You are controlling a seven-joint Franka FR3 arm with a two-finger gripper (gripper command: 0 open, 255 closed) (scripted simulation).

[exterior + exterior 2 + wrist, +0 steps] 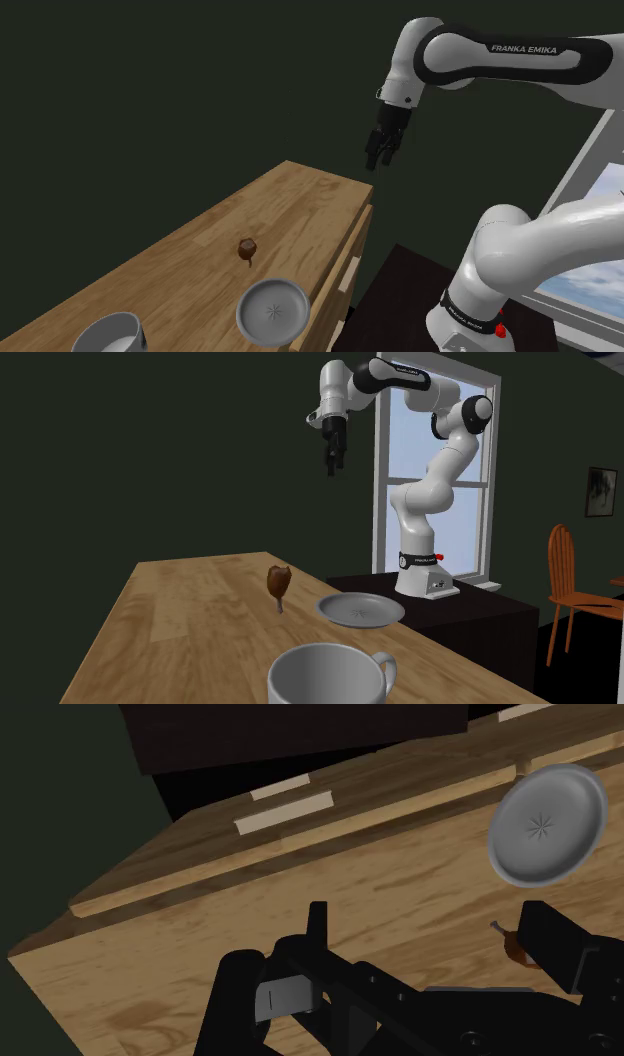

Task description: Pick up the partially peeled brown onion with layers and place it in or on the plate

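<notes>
Onion (246, 249) stands on the bench (300, 195) near the plate (272, 310), and the released claw (377, 160), high and well apart, should first descend over it.

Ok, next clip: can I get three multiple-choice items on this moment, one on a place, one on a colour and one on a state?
1. Where is the onion?
A. on the table, beside the plate
B. on the plate
C. on the floor

2. What colour is the plate?
A. red
B. grey
C. blue

3. How is the gripper?
A. shut on the onion
B. resting on the plate
C. open, in the air above the table

Answers:
1 A: the onion stands on bare wood, apart from the plate's rim.
2 B: the plate is plain grey in the shoulder view.
3 C: in the wrist view the fingers stand apart with nothing between them, and the shoulder view shows the gripper high over the table's end.
</notes>
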